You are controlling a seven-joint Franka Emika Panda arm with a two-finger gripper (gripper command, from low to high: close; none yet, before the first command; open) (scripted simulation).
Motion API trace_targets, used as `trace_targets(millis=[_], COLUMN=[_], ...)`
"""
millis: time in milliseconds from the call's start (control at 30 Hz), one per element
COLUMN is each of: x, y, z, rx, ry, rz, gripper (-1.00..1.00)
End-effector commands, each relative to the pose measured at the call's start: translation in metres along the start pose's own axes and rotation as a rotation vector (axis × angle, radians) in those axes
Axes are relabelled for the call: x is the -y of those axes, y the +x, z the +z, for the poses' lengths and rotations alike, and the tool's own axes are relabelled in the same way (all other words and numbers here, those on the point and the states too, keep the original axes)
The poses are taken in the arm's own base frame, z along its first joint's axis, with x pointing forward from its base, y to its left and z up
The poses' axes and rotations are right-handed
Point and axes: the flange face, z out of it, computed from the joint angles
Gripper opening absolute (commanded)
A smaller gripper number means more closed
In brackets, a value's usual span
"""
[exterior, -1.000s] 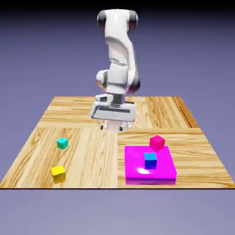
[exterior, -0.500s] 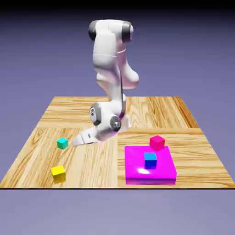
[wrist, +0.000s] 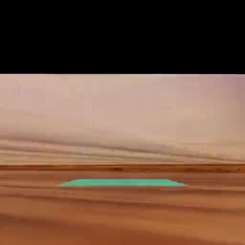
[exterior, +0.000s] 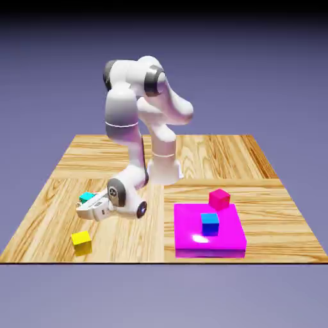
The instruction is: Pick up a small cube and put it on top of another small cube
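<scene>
Gripper [exterior: 86,206] lies low and almost level near the table's [exterior: 256,160] left edge, jaws fully closed at the small cube [exterior: 86,196]; whether it is held cannot be told. Risk: a shallow, slanted grip may knock the cube sideways or lose it on lifting.
</scene>
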Motion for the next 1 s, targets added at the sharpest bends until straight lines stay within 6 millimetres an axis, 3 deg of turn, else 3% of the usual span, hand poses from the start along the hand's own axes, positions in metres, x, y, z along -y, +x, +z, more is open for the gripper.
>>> trace_targets(millis=[0, 33, 133, 367, 600, 800, 933, 967], x=[-0.004, -0.004, 0.013, -0.02, -0.059, -0.097, -0.123, -0.119], y=[-0.005, -0.005, 0.0, 0.016, 0.021, 0.01, -0.008, -0.018], z=[-0.016, -0.016, -0.078, -0.146, -0.235, -0.322, -0.382, -0.408], rx=[-0.002, -0.002, -0.075, -0.138, -0.322, -0.559, -0.749, -0.803], ry=[-0.002, -0.002, 0.018, 0.225, 0.428, 0.58, 0.665, 0.667], rz=[-0.001, -0.001, -0.074, -0.086, -0.088, -0.092, -0.097, -0.132], gripper=[-1.0, -1.0, -1.0, -1.0, -1.0, -1.0, -1.0, -1.0])
